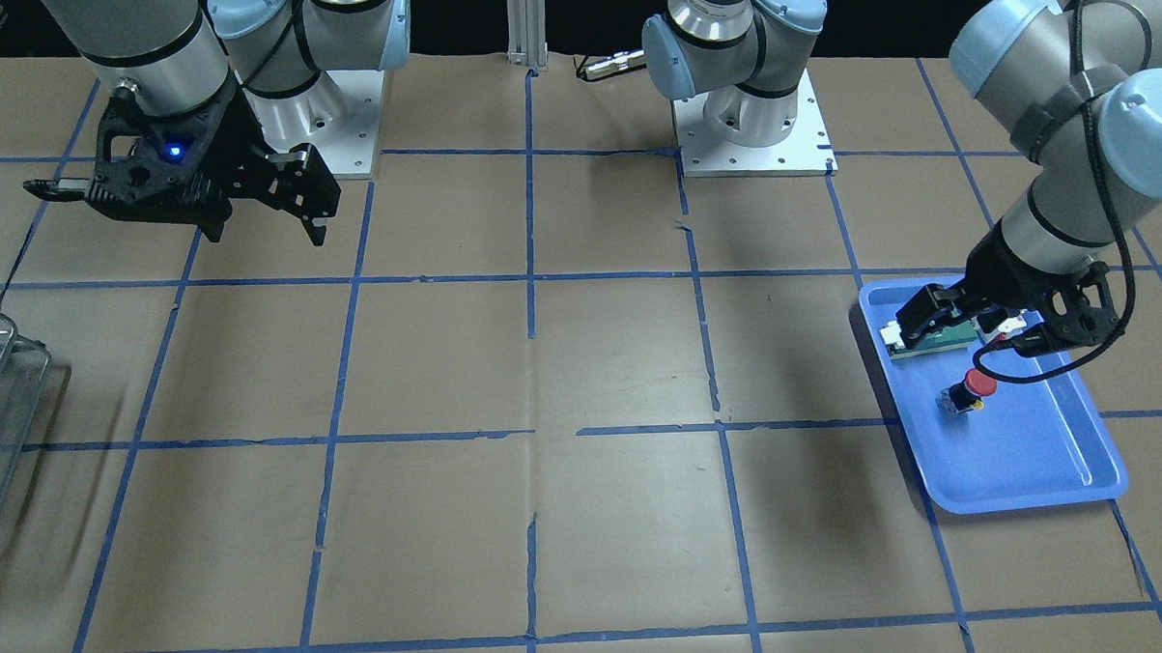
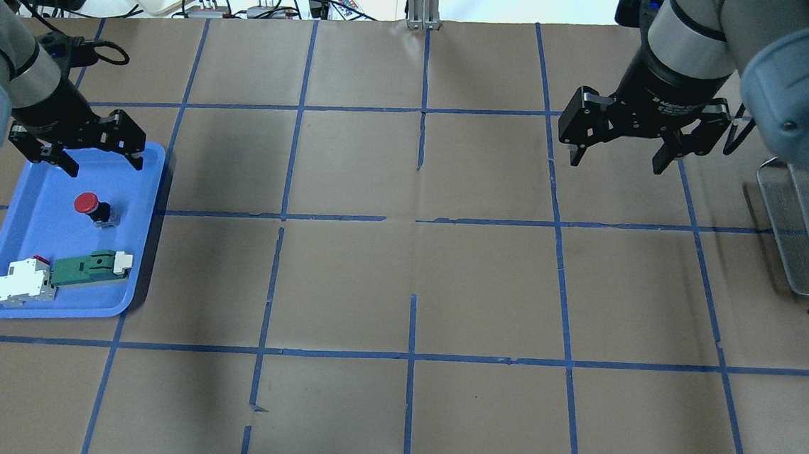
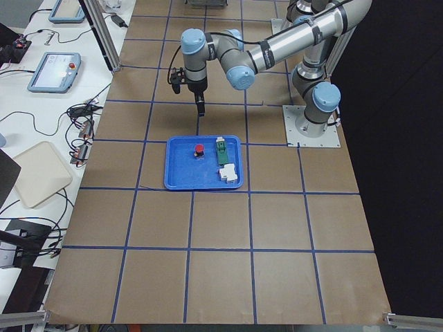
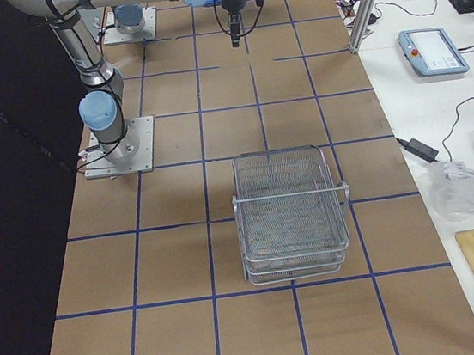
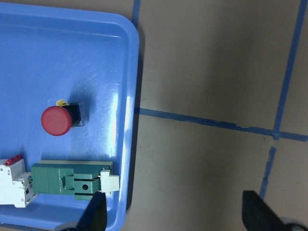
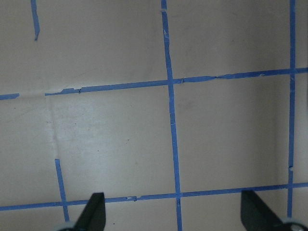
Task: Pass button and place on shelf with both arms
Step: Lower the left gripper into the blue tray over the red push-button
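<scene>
Ok so here's where things sit. The button (image 2: 89, 205) is in the blue tray (image 2: 34, 226), roughly mid-tray, red cap showing, nothing touching it. Also in the tray, along its robot-side edge, are a green board (image 2: 85, 269) and a white block (image 2: 23, 282), just beside each other and apart from the button.

The left arm (image 2: 2, 78) is bent over toward the tray, wrist pointing pretty much straight down. Its pincer (image 2: 103, 163) hangs in the air over the tray's far edge in the overhead view, clear of the button. The jaws are spread wide with nothing between them. In the wrist view the two fingertips (image 5: 96, 214) poke in at the bottom, with the button and green board below.

The right arm (image 2: 695, 48) is well away from the tray, on the other half of the desk (image 2: 415, 285). Its wrist also points down and its pincer (image 2: 616, 163) floats high above bare brown paper and blue tape lines. Those jaws are wide apart too, and empty.

The shelf (image 4: 291, 210) sits at the desk end opposite the tray, well apart from it, with the right pincer nearer to it than to the tray. It's a stacked wire rack.
</scene>
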### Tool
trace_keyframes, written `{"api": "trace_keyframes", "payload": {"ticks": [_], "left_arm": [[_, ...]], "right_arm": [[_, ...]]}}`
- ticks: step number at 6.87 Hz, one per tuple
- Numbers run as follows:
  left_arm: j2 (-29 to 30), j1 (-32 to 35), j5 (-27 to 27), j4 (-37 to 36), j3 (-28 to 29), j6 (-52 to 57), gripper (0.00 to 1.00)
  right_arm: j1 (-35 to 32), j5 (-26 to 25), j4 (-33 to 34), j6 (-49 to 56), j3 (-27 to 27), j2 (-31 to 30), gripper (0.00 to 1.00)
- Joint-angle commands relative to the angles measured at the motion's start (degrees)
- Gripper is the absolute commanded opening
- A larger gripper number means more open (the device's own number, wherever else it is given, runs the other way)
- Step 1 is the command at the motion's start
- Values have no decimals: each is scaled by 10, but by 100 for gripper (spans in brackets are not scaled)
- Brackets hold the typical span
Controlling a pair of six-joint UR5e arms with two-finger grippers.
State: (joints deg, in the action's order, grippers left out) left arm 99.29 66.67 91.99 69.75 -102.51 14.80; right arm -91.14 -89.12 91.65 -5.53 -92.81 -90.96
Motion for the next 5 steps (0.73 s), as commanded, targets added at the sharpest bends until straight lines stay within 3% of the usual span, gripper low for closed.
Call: {"api": "trace_keyframes", "payload": {"ticks": [1, 5], "left_arm": [[52, -67, -1, -62, -6, 145, 100], [115, -72, -3, -145, -37, 146, 99]], "right_arm": [[0, 0, 1, 0, 0, 0, 100], [-1, 1, 0, 0, 0, 0, 100]]}}
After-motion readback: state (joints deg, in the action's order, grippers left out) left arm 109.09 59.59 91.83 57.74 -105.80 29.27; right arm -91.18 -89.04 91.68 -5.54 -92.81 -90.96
